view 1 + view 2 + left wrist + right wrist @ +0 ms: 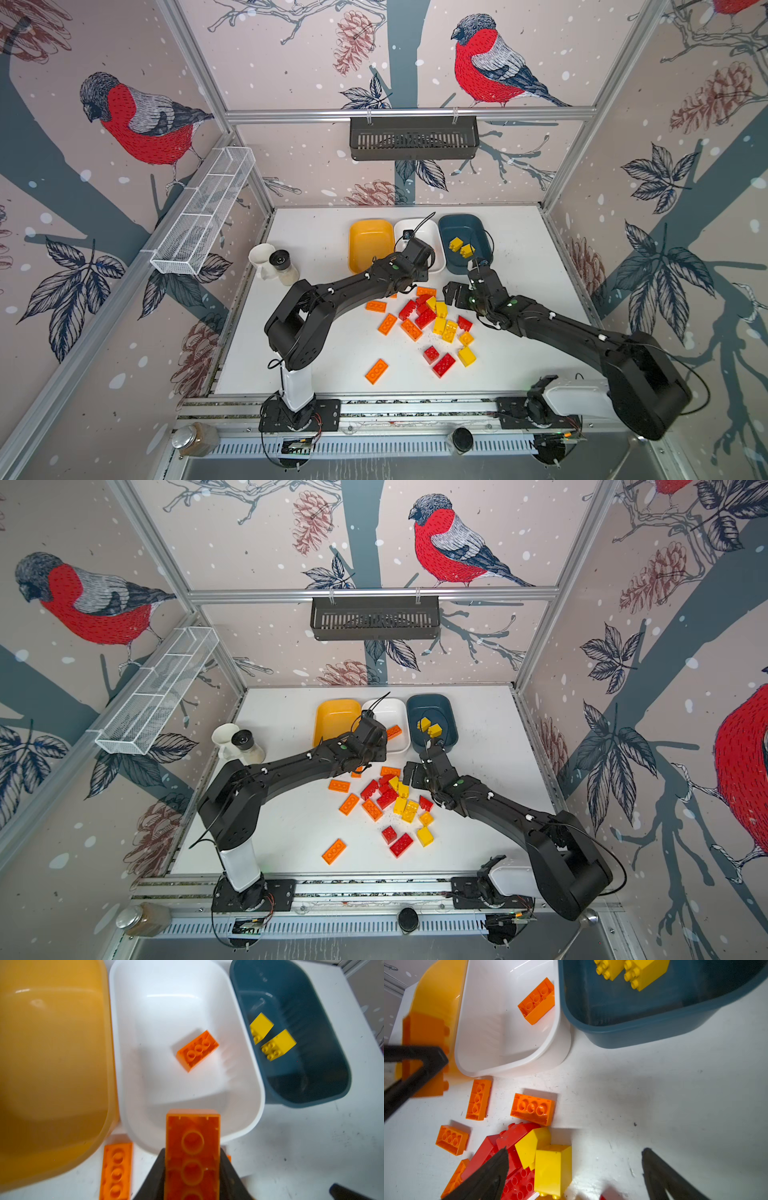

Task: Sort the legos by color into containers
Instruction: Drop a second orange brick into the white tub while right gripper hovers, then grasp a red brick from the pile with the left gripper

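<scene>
While the left claw (192, 1152) pinches an orange brick (192, 1136) by the white tub's (133, 1053) rim, a second orange brick (197, 1050) lies inside. At three o'clock, the teal tub (324, 1084) holds two yellow bricks (278, 1045). The right claw (575, 1149), spread, hovers over loose legos (426, 318) at six o'clock.

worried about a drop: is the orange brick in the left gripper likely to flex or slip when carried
Probably stiff: the orange brick looks like a hard moulded shell. Its hollow, thin-walled underside suggests it is light for its size. The side walls look smooth and glossy, and the left gripper is shut on just those, so a jolt might let it slip.
</scene>
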Robot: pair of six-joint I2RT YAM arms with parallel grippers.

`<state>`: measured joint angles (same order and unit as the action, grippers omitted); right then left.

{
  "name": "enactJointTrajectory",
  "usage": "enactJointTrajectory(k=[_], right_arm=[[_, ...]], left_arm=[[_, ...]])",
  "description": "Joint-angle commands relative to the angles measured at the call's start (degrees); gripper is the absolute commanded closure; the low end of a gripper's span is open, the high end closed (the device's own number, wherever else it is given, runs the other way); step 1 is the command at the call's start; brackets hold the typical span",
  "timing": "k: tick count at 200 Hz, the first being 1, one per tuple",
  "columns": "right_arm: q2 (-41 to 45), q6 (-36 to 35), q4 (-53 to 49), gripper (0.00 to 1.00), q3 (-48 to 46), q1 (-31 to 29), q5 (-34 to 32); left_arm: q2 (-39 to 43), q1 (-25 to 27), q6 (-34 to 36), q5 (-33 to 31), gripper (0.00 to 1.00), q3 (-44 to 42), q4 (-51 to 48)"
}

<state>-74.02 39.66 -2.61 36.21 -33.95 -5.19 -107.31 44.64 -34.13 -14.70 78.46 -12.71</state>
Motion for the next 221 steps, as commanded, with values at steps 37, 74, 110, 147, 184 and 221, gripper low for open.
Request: enactJointTrajectory(k=[37, 74, 110, 147, 184, 221], right_arm=[[4.43, 2.45, -0.04, 0.00, -1.97, 0.29, -2.50], [5.93, 1.86, -1.08, 0.00, -2.41, 0.63, -3.17], [6.67, 2.25, -0.68, 0.00, -2.98, 0.73, -3.19], [6.74, 2.37, -0.47, 0.01, -3.25, 0.78, -3.37], [6.77, 1.93, -0.71, 0.01, -3.25, 0.82, -3.62], [6.87, 1.09, -0.98, 0.01, -2.83, 1.34, -4.11]], left_arm=[[-13.89, -5.20, 5.76, 4.15, 0.72, 15.88, -3.36], [-22.23, -5.80, 9.31, -0.79, 0.66, 28.39, -10.08], [-21.64, -5.38, 10.60, -0.87, 0.39, 30.87, -13.33], [-10.43, -3.76, 12.54, 0.06, 0.21, 18.20, -8.73], [1.13, -1.40, 24.00, 6.64, 0.23, 2.51, -6.81], [7.03, -1.31, 29.84, 13.55, 0.27, -9.13, -9.57]])
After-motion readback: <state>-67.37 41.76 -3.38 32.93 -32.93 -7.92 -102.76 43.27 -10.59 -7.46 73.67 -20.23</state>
